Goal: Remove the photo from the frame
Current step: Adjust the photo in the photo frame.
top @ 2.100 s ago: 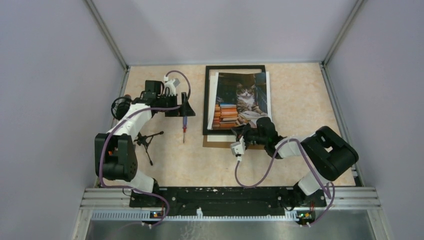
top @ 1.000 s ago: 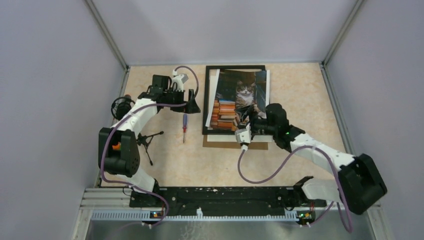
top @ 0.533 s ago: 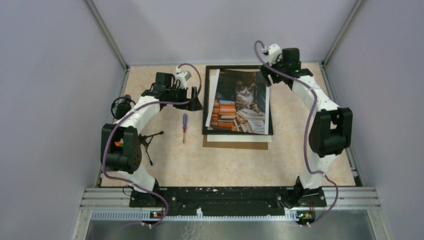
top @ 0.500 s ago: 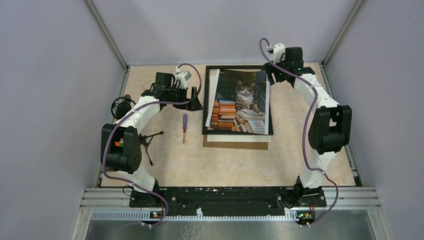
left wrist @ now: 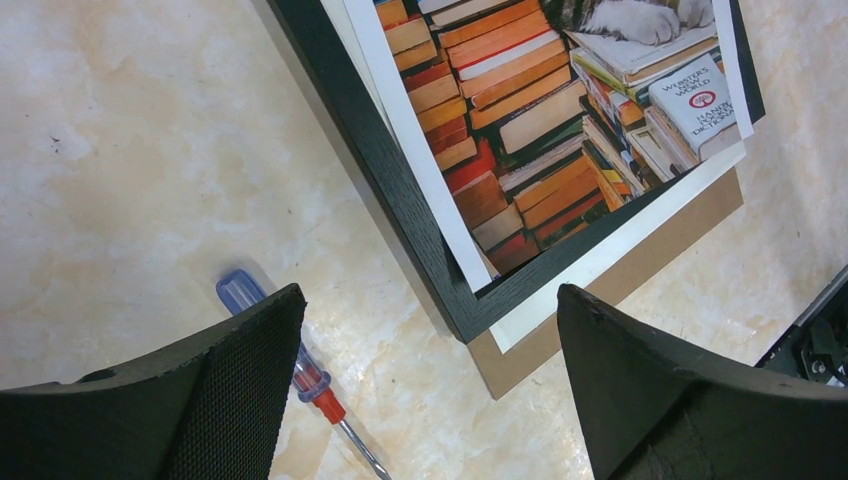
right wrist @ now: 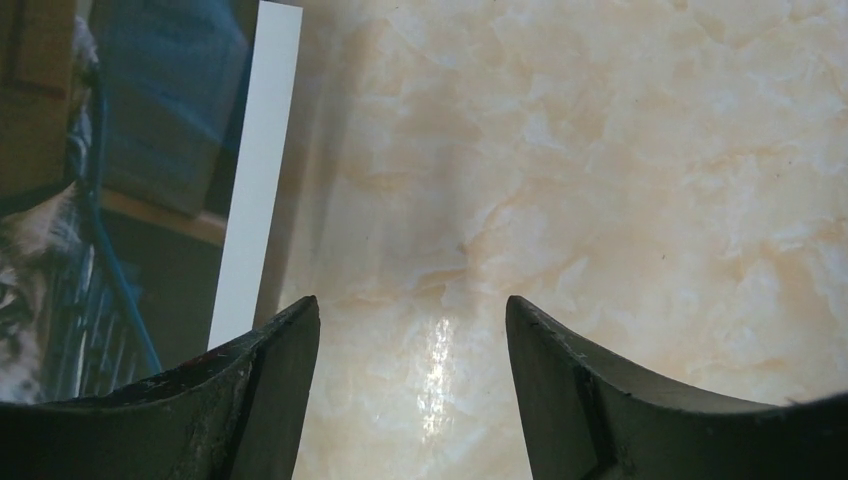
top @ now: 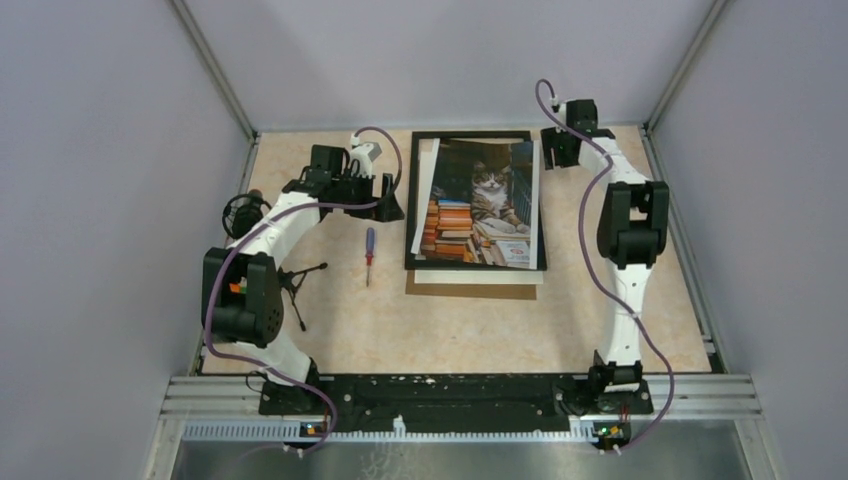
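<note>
The black frame (top: 470, 134) lies flat on the table. The photo (top: 480, 205), a cat among stacked books, rests askew on top of it, its white margin crossing the frame's edges. My left gripper (top: 391, 203) hovers open just left of the frame. In the left wrist view, that gripper (left wrist: 428, 296) straddles the frame (left wrist: 370, 150) at its near left corner, with the photo (left wrist: 520, 110) beyond. My right gripper (top: 556, 150) is by the photo's far right corner. In its wrist view, this gripper (right wrist: 410, 305) stands open over bare table, right of the photo's white margin (right wrist: 255, 170).
A brown backing board (top: 470, 290) and a white sheet (top: 478, 276) stick out under the frame's near edge. A screwdriver (top: 368, 255) lies left of the frame. A small black tripod (top: 295, 280) and a round black object (top: 240, 212) sit by the left arm.
My right arm swung from the photo's near right part to its far right corner, its jaws opening. My left gripper edged toward the frame, then stayed still.
</note>
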You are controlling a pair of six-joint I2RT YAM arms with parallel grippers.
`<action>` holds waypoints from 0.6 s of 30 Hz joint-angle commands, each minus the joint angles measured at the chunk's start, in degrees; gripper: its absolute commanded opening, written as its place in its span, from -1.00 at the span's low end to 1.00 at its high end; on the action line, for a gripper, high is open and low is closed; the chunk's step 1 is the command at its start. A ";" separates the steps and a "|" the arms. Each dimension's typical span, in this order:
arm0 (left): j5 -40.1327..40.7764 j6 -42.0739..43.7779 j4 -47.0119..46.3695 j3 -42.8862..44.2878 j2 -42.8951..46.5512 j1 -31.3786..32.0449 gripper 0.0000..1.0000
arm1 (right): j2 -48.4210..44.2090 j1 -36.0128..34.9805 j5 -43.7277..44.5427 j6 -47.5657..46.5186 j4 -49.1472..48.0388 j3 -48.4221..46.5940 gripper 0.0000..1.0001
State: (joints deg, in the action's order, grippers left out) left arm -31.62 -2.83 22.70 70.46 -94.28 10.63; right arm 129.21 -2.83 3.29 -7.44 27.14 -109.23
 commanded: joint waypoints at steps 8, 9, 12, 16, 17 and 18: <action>0.89 0.88 -0.93 1.65 0.52 0.00 0.97 | 8.47 -0.88 1.43 -0.43 -4.19 -11.05 0.34; 0.94 0.96 -0.84 1.84 0.44 0.00 0.97 | 9.07 -1.32 1.50 -0.80 -4.44 -11.74 0.34; 0.96 1.22 -0.47 2.35 -0.02 0.00 0.97 | 10.92 -2.41 0.90 -1.46 -4.89 -14.14 0.34; 1.05 1.33 -0.13 2.87 -0.54 -0.02 0.98 | 14.06 -4.20 1.01 -3.04 -4.59 -18.83 0.34; 1.00 1.38 -0.04 2.91 -0.61 -0.08 0.97 | 14.58 -4.54 0.75 -3.43 -4.74 -19.80 0.34; 1.03 1.37 -0.02 2.89 -0.71 -0.06 0.97 | 15.09 -4.81 0.26 -3.76 -4.87 -20.54 0.34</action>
State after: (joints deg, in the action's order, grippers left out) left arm -30.52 -2.72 23.14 70.85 -94.30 10.63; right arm 142.52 -5.56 4.27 -9.28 24.53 -124.60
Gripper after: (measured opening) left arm 0.987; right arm 0.671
